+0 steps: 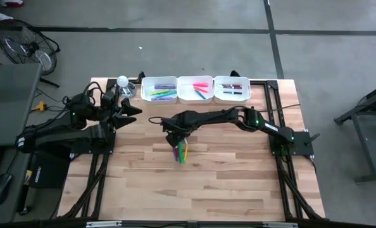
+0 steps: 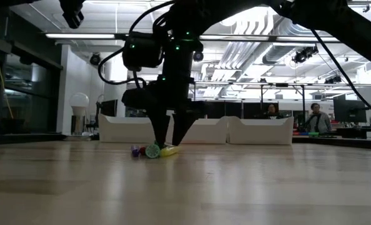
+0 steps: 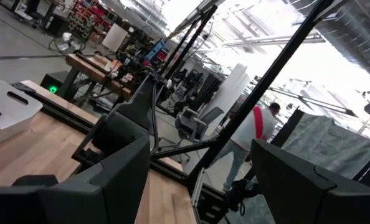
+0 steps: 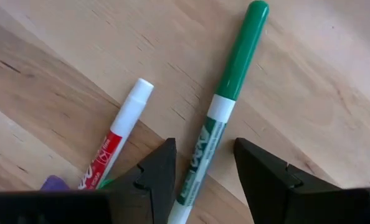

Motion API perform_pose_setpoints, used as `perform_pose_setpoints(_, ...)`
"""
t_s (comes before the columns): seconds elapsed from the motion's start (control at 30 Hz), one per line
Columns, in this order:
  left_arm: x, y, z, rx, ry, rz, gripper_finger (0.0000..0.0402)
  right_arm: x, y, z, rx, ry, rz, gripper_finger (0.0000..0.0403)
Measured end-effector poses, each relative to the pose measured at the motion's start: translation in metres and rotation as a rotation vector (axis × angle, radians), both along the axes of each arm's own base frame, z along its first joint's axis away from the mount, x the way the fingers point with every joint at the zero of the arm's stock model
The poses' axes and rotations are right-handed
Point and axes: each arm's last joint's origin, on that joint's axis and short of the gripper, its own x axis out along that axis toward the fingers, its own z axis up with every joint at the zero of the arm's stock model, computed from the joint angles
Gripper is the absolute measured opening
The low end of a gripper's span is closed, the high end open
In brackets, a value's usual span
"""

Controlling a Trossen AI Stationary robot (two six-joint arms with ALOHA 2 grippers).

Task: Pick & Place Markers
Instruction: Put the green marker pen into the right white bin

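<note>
A small heap of markers [image 1: 180,152] lies on the wooden table near its middle; the low view shows purple, green [image 2: 152,150] and yellow [image 2: 168,150] ends. My right gripper [image 1: 175,138] points down over the heap, open. In the right wrist view its fingers [image 4: 205,180] stand on either side of a green marker [image 4: 232,74], with a gap on both sides. A red marker with a white cap [image 4: 119,134] lies beside it. My left gripper [image 1: 134,111] waits open at the table's far left, above the surface.
Three white trays [image 1: 159,81] [image 1: 195,80] [image 1: 231,80] stand in a row at the far edge, each holding several markers. A lamp with a white bulb [image 1: 122,81] stands left of them. Bare wood spreads across the near half of the table.
</note>
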Motion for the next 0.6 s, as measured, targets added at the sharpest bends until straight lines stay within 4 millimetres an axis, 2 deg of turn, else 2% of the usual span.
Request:
perform_pose_setpoints(0.23,0.0,0.0,0.0,-0.006,0.001,-0.001,0.0275,-0.0011,0.0005,-0.0007,0.023,0.011,0.006,0.0126)
perform_pose_setpoints(0.6,0.0,0.0001,0.0,-0.008,0.0,0.0,0.0275,-0.0024,-0.0003,-0.0016,0.035,0.029,0.044,0.0048)
